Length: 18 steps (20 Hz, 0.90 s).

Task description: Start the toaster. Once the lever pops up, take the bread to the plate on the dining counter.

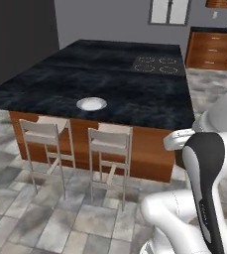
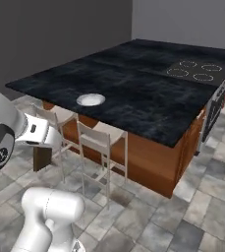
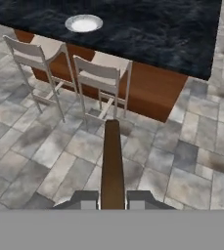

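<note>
My tool (image 3: 112,199) is clamped on the bread (image 3: 112,161), held edge-on over the tiled floor (image 3: 45,161). Beyond stand two stools (image 3: 101,83), then the counter (image 3: 157,34) with the plate (image 3: 84,23) near its edge.

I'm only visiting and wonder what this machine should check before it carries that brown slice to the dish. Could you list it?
1. Thin dark brown bread slice clamped between the fingers: ok.
2. Small round white plate has nothing on it: ok.
3. Plate sits on the black marbled dining counter, near its edge: ok.
4. Two pale wooden stools stand between robot and counter: not ok.
5. Plate within arm's reach now: cannot tell.
</note>
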Tool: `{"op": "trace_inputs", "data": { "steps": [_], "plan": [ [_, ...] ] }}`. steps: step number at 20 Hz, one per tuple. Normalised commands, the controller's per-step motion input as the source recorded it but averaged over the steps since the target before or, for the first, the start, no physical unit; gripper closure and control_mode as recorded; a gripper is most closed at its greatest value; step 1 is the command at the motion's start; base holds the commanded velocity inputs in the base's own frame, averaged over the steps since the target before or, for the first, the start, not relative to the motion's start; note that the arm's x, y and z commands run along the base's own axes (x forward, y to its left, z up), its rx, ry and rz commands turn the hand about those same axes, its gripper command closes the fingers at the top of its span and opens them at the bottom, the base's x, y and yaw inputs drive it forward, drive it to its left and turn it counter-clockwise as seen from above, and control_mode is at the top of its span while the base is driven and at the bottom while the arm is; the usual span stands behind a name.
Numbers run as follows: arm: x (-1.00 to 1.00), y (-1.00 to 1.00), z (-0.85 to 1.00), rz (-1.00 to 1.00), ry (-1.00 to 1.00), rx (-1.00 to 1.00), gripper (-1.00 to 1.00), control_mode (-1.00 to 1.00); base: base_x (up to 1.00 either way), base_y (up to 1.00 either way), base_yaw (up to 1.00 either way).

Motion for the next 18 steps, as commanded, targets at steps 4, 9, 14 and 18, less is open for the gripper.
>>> {"op": "trace_inputs", "data": {
  "steps": [4, 9, 14, 18],
  "plan": [
    [0.0, 0.0, 0.0, 0.0, 0.0, 0.0, 1.0, 1.0, 0.52, 1.0, -0.5],
    [0.0, 0.0, 0.0, 0.0, 0.0, 0.0, 1.0, 1.0, 0.42, 1.0, -0.42],
    [0.0, 0.0, 0.0, 0.0, 0.0, 0.0, 1.0, 1.0, 0.42, 0.99, -0.38],
    [0.0, 0.0, 0.0, 0.0, 0.0, 0.0, 1.0, 1.0, 0.47, 0.76, -0.37]
  ]
}}
